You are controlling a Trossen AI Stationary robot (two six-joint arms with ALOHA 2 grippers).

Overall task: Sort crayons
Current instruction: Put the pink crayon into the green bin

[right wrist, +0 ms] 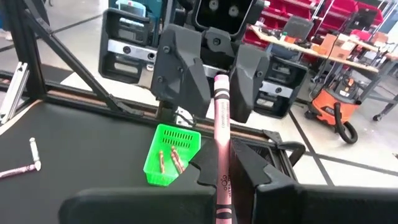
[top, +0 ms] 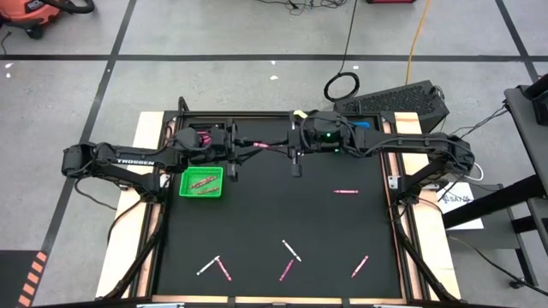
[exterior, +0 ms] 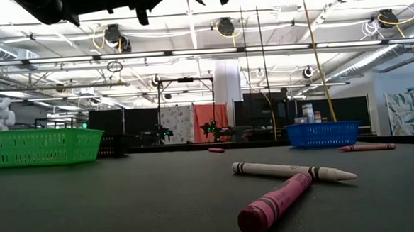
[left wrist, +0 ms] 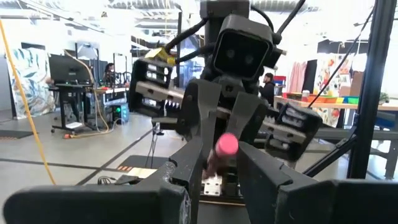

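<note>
Left claw [top: 242, 143] open around end of pink crayon, right claw [top: 276, 145] gripping it, above table

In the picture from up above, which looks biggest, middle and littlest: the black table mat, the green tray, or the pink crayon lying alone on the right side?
1. The black table mat, by far the largest.
2. The green tray, holding a few crayons.
3. The lone pink crayon, the smallest, a thin short stick.

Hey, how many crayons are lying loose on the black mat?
6. One pink crayon right of centre; along the high view's bottom: white and pink at left, white and pink centre, pink right. Others may be hidden.
</note>
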